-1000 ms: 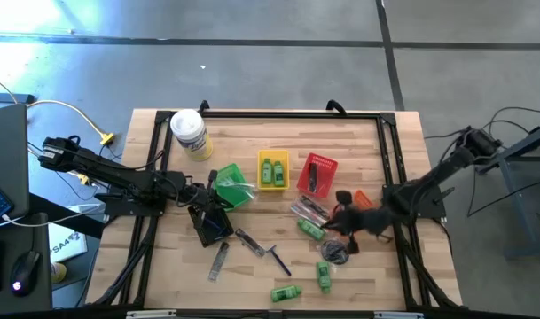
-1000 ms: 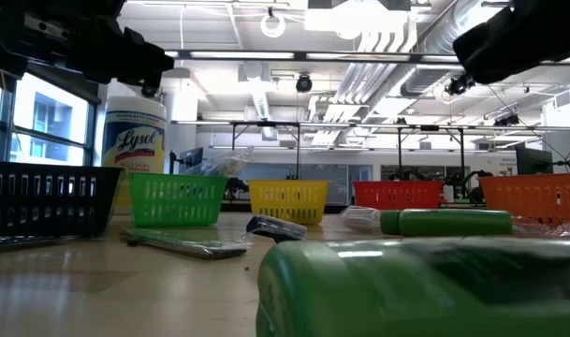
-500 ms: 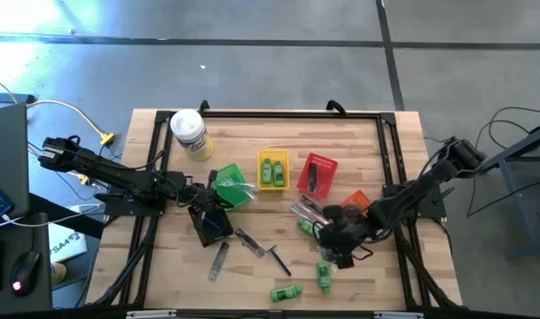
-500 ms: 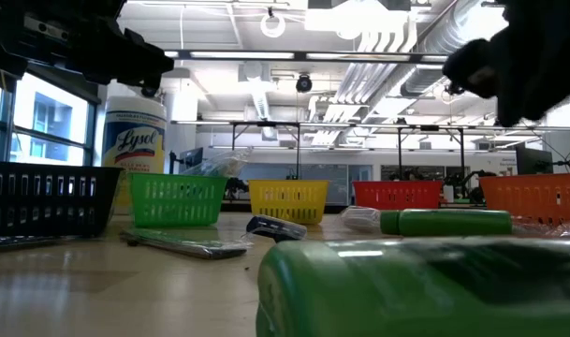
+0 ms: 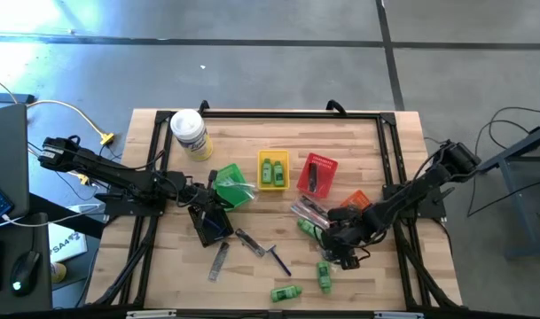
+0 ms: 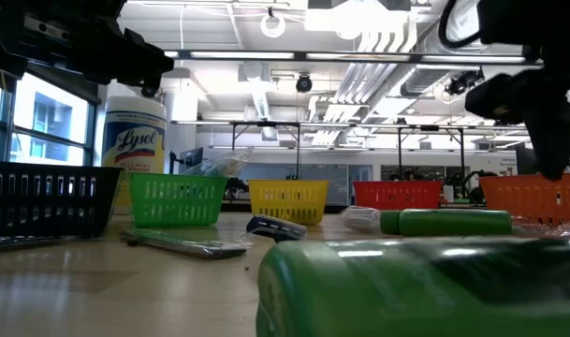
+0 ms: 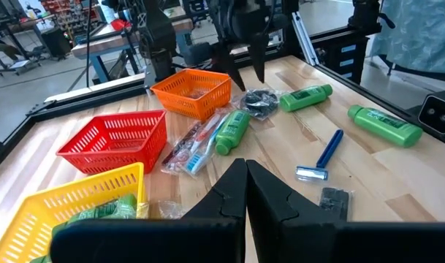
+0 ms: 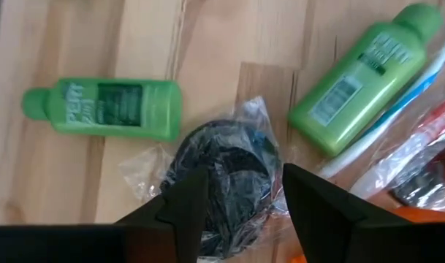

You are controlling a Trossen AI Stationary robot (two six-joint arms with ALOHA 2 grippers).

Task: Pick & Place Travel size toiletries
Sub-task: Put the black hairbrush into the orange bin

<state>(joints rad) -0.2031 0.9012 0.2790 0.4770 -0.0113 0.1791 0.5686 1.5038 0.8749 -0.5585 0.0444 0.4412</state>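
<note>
Travel size toiletries lie loose on the wooden table (image 5: 163, 266): green mini bottles (image 5: 309, 229) (image 5: 324, 275) (image 5: 285, 291), a blue razor (image 5: 274, 257), grey combs (image 5: 219, 259) and a black round piece in a clear bag (image 8: 226, 172). My right gripper (image 8: 240, 204) points steeply down over that bagged piece (image 7: 260, 101), open, one finger on either side and just above it. Two green bottles (image 8: 109, 109) (image 8: 361, 80) lie beside it. My left gripper (image 7: 245, 190) waits shut near the green basket (image 5: 230, 184), holding nothing.
Yellow (image 5: 272, 170), red (image 5: 316, 174), orange (image 5: 356, 202) and black (image 5: 209, 221) baskets stand across the table's middle. A white canister (image 5: 190, 133) stands at the far left. Bagged toothbrushes (image 7: 196, 146) lie by the orange basket. A black frame (image 5: 389, 159) borders the table.
My right gripper has swung toward the table's near edge and come down over the bagged black piece, tipping from a slant to pointing steeply down. The toiletries have stayed where they were.
</note>
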